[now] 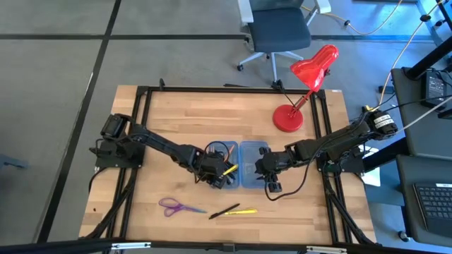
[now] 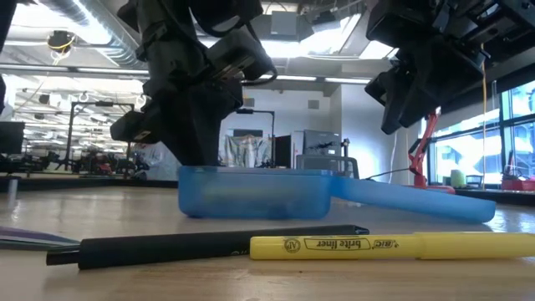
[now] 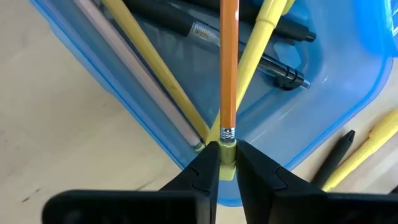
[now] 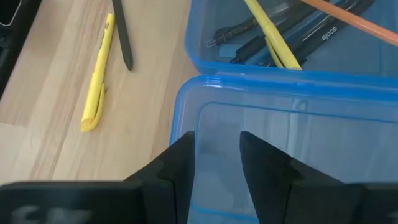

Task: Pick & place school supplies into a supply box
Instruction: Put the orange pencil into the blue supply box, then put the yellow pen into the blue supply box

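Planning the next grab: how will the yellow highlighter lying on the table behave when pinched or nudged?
The yellow highlighter looks like a stiff plastic tube, so it probably won't bend. Its round, smooth barrel may roll or slip if pushed sideways. It lies flat beside the black pen, so a nudge could shift both.

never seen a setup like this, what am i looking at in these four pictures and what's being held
Two dark robot arms work at a wooden table. One picture looks down from above, one looks level across the tabletop, and one comes from each arm's wrist. The left gripper pinches the eraser end of an orange pencil over the open blue supply box, which already holds pens and pencils. The right gripper hangs open and empty over the box's other half. Still on the table: purple scissors, a black pen and a yellow highlighter. A red desk lamp stands at the far edge.
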{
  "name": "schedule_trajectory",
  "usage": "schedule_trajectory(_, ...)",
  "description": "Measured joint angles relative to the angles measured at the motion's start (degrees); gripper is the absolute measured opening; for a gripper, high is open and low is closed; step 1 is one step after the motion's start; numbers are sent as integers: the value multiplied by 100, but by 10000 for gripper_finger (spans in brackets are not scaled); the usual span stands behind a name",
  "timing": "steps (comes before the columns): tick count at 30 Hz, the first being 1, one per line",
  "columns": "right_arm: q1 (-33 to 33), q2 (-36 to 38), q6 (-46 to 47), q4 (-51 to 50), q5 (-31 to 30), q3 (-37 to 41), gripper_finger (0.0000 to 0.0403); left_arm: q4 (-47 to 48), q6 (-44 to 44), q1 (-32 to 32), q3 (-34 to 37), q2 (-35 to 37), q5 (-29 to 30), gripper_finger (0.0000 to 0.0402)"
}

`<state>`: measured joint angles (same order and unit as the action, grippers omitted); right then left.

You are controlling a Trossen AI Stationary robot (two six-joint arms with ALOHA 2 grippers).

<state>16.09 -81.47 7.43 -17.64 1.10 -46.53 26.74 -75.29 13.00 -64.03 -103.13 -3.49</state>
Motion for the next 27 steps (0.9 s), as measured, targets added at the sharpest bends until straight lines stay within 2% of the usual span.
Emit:
schedule_trajectory(8,1,0,-1,-25,0,1,132,-2,79,-5,0,0,-223,49)
schedule_trajectory(20,0,0,-1,-27,0,1,132,0,627,-5,0,14,-201,88)
schedule_trajectory(27,-1,0,-15,15,0,1,132,39,994,-5,0,366,-26,104)
